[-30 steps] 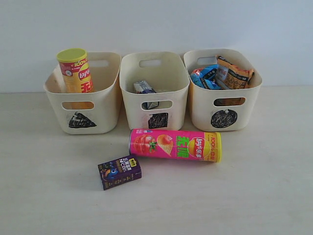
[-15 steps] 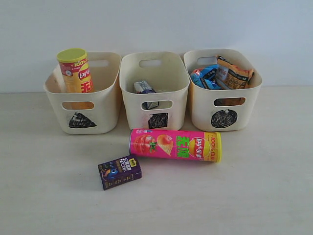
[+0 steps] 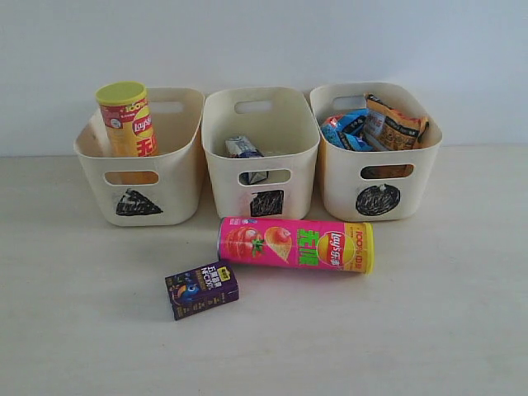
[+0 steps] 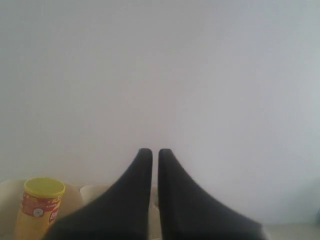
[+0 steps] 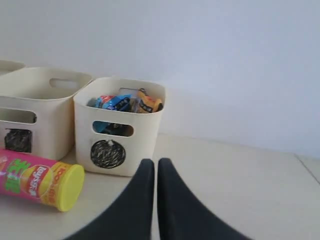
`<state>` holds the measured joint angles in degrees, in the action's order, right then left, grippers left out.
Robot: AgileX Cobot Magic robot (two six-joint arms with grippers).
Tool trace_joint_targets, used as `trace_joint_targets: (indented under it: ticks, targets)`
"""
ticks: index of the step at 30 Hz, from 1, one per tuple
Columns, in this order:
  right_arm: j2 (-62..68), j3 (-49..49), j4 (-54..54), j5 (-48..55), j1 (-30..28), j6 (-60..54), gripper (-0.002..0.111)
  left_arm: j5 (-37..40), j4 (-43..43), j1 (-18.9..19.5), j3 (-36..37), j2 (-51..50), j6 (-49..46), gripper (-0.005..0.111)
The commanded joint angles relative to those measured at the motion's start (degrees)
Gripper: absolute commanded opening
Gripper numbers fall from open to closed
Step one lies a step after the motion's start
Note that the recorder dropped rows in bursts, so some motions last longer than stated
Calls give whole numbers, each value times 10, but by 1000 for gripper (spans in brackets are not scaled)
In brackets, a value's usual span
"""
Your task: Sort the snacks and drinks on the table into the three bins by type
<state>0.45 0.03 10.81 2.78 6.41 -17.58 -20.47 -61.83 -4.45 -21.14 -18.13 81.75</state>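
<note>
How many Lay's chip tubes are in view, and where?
2. The yellow-red tube stands upright in the triangle bin; the pink tube lies on its side on the table in front of the square bin. Bin interiors are partly hidden.

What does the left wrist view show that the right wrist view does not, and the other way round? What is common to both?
Only the left wrist view shows the yellow-red chip tube, standing upright, and the left gripper. Only the right wrist view shows the circle bin with the blue bag and the orange bag inside, the square bin, the pink chip tube lying on the table, and the right gripper. Both show a plain pale wall and a gripper shut on nothing.
</note>
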Motion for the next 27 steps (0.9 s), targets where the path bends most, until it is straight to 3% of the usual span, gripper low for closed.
trace_joint_targets:
  ticks: [1, 10, 17, 23, 27]
  targets:
    - [-4, 0, -30, -17, -38, -4, 0, -11, -125, -2, -38, -56, 76, 4]
    - [-4, 0, -32, -11, -62, -4, 0, -26, -381, -2, -103, -174, 271, 4]
    - [-4, 0, -31, -10, -62, -4, 0, -82, -381, -2, -156, -266, 297, 4]
    - [-4, 0, -28, 8, -62, -4, 0, -115, -381, -2, -204, -346, 210, 4]
    - [-4, 0, -28, 83, -62, -4, 0, -70, -381, -2, -241, -394, 200, 4]
